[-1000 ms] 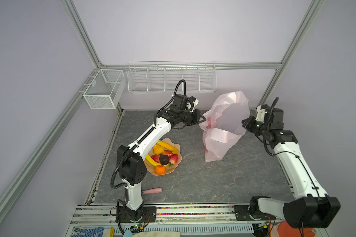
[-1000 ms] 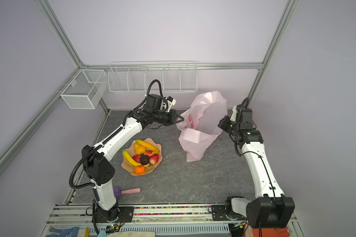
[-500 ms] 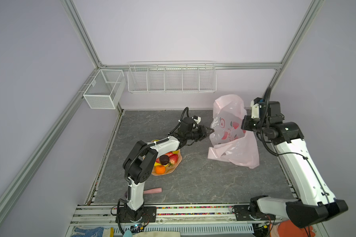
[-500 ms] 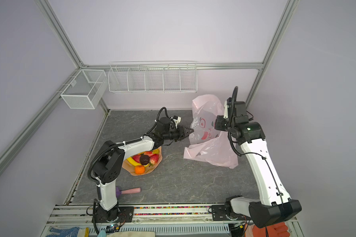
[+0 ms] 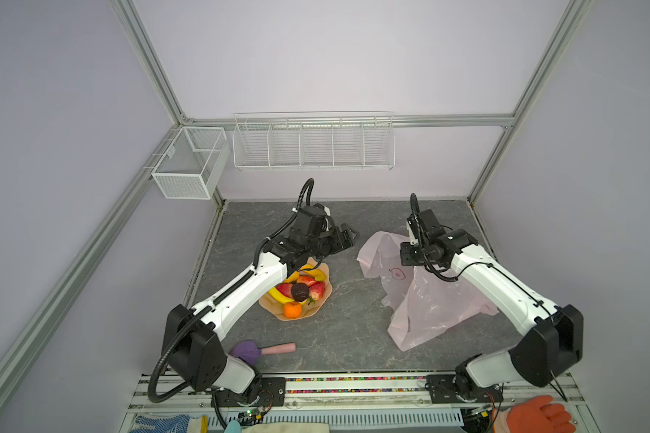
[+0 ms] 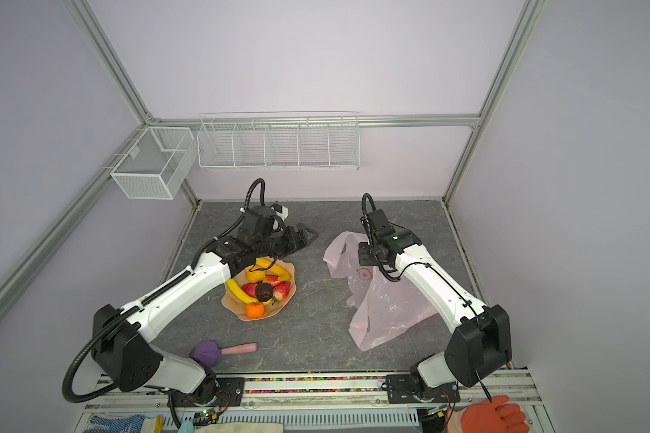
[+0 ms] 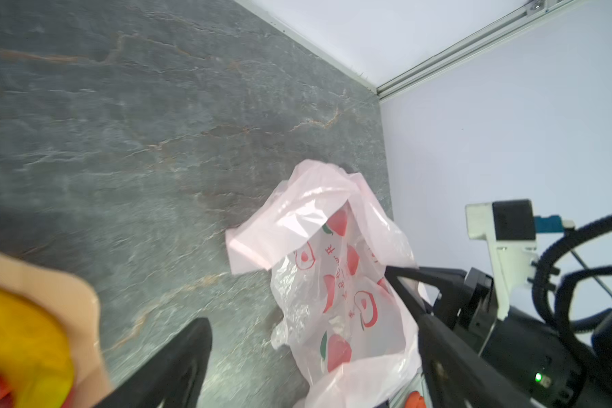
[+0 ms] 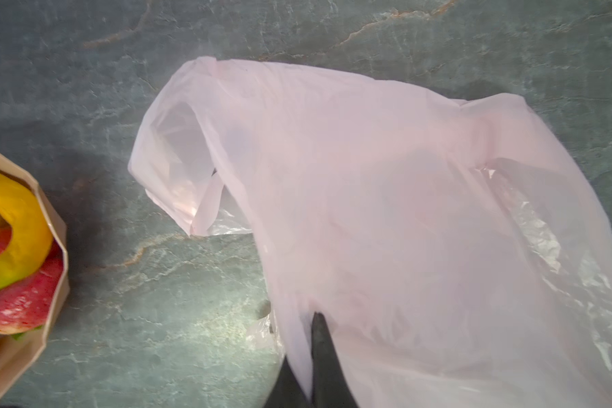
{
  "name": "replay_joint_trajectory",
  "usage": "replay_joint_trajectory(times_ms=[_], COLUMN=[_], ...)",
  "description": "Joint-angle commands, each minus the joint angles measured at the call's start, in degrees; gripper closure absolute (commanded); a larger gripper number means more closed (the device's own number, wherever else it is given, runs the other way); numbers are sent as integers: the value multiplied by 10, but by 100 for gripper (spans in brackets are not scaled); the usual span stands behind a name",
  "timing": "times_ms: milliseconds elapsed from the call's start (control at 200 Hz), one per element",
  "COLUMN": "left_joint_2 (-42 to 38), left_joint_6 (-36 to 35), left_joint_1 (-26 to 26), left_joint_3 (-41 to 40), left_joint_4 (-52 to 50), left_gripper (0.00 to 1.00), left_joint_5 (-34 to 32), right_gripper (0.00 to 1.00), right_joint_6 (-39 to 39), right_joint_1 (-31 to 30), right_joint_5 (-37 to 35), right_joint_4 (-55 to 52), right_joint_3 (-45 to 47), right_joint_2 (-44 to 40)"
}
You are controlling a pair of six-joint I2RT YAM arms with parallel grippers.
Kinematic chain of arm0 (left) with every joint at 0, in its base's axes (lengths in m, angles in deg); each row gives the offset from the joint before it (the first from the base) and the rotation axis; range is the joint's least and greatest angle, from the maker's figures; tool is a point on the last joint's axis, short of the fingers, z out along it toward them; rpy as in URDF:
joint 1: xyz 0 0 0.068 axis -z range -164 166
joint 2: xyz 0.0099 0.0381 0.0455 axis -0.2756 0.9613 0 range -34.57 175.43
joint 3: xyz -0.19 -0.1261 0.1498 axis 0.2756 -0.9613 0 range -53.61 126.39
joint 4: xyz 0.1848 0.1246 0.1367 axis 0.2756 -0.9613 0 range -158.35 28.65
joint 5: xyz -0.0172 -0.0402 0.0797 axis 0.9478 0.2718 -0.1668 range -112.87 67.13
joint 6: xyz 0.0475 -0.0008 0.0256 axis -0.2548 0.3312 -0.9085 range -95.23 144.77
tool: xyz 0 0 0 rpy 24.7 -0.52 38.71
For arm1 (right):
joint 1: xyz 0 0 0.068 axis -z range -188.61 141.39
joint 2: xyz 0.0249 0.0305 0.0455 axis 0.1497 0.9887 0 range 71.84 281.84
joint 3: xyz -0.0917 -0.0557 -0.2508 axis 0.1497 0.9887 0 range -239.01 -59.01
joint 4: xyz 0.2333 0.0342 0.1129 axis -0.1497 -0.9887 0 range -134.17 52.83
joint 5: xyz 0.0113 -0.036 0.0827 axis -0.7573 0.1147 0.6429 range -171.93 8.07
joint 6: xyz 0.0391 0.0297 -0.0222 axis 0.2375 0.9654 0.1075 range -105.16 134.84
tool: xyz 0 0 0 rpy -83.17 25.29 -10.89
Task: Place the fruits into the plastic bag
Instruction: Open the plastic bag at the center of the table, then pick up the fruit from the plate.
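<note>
Fingers of the right gripper (image 8: 308, 335) are pinched together on a fold of the plastic bag (image 5: 432, 300). The bag lies crumpled on the grey table (image 5: 338, 333), right of centre in both top views. The left gripper (image 5: 353, 237) stands with its jaws wide apart and nothing between them, near the bag's upper left corner and not touching it. Below it, left of centre, the fruits (image 5: 299, 288) sit piled in a peach dish (image 5: 269, 304). A purple-headed brush (image 5: 261, 350) lies lower in the frame, well apart from the bag.
</note>
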Motion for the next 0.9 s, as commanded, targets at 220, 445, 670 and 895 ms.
replay_joint_trajectory(times_ms=[220,445,670,895], left_joint_2=[-73,-75,-17,91], left_joint_6=[-74,-117,-182,-224], left_joint_1=[-13,-22,-23,-18], left_joint_3=[-64,-32,-3,77], left_joint_4=[-178,-279,-327,-351], left_gripper=[8,7,11,27], left_joint_5=[-114,-181,-168,-121], right_gripper=[93,93,93,93], right_joint_6=[164,229,238,228], right_joint_1=[-25,-30,-31,-33], right_joint_5=[55,67,79,82], right_joint_4=[80,109,114,114], right_joint_3=[3,-10,-7,-5], right_joint_2=[8,22,39,38])
